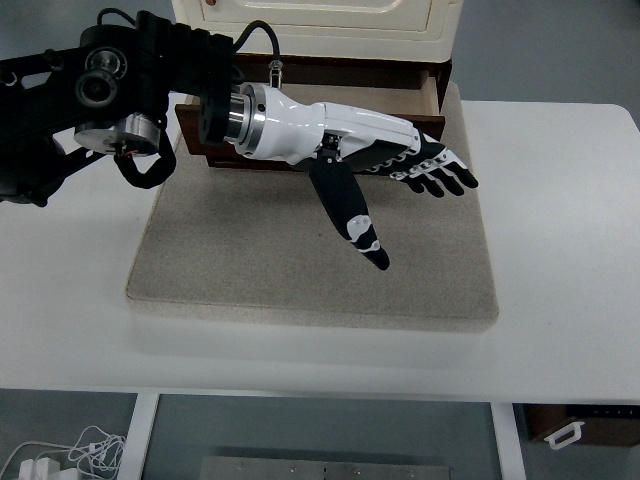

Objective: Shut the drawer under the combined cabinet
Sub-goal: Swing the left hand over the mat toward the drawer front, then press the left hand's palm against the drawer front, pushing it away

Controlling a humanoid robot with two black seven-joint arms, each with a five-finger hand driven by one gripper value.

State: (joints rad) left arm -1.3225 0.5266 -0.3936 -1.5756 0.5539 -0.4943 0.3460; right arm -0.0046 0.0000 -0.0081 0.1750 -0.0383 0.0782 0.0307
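A cream cabinet (310, 25) stands at the back of a beige mat (300, 260). Below it a dark brown wooden drawer (425, 100) is pulled out toward me; its front panel runs behind my arm. My left hand (420, 165), white with black fingers, reaches in from the left and hovers in front of the drawer front. Its fingers (445, 178) are stretched out flat toward the right, and the thumb (355, 220) points down over the mat. It holds nothing. The right arm does not show.
The mat lies on a white table (560, 230). Black arm links and cables (100, 90) fill the upper left. Below the table's front edge, white cables (60, 455) lie on the floor, and a brown box corner (580, 425) shows at lower right.
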